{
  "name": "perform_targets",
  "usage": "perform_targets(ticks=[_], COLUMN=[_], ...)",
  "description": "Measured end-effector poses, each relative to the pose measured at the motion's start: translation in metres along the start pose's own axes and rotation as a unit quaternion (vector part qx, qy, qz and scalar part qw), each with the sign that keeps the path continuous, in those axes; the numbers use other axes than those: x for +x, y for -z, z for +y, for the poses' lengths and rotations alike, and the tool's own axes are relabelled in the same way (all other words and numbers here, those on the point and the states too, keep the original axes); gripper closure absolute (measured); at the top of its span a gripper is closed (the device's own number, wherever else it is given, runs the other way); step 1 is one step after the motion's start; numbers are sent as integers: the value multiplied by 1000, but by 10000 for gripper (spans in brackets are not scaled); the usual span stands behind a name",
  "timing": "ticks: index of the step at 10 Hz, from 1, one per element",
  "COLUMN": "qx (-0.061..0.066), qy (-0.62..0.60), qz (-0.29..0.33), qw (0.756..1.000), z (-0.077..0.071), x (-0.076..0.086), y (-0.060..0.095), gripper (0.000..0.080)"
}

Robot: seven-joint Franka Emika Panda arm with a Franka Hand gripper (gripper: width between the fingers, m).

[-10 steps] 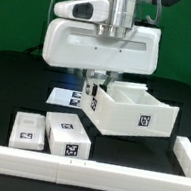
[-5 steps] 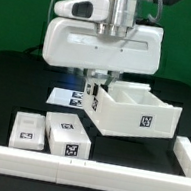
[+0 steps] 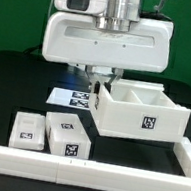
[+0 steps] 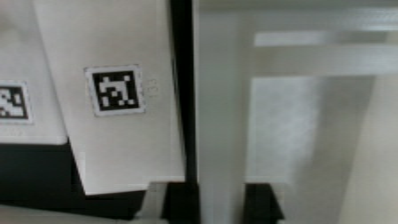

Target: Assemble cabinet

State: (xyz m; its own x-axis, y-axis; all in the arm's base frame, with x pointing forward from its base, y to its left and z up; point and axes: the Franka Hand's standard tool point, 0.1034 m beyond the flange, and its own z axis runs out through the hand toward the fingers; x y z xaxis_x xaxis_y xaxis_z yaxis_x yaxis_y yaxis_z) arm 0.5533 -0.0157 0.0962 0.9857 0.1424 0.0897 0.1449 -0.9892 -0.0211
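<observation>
My gripper pinches the cabinet by its wall on the exterior view's left. The cabinet hangs just beside the marker board. Best done with a firm grip and a slow, level move. The thin wall could twist.

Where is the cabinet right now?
The cabinet is in the exterior view's right half, with the gripper at its left end, just right of the marker board.

2 white blocks sit apart from the marker board.
</observation>
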Motion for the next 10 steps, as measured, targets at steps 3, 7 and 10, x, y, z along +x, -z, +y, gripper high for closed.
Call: perform_targets(ticks=[3, 7, 10], qx=[-2, -16, -24], qy=[110, 247, 389], qz=[6, 12, 3], qw=[994, 969, 921], z=[2, 10, 10], x=[7, -6, 6], y=[3, -7, -5], gripper=[709, 709, 709])
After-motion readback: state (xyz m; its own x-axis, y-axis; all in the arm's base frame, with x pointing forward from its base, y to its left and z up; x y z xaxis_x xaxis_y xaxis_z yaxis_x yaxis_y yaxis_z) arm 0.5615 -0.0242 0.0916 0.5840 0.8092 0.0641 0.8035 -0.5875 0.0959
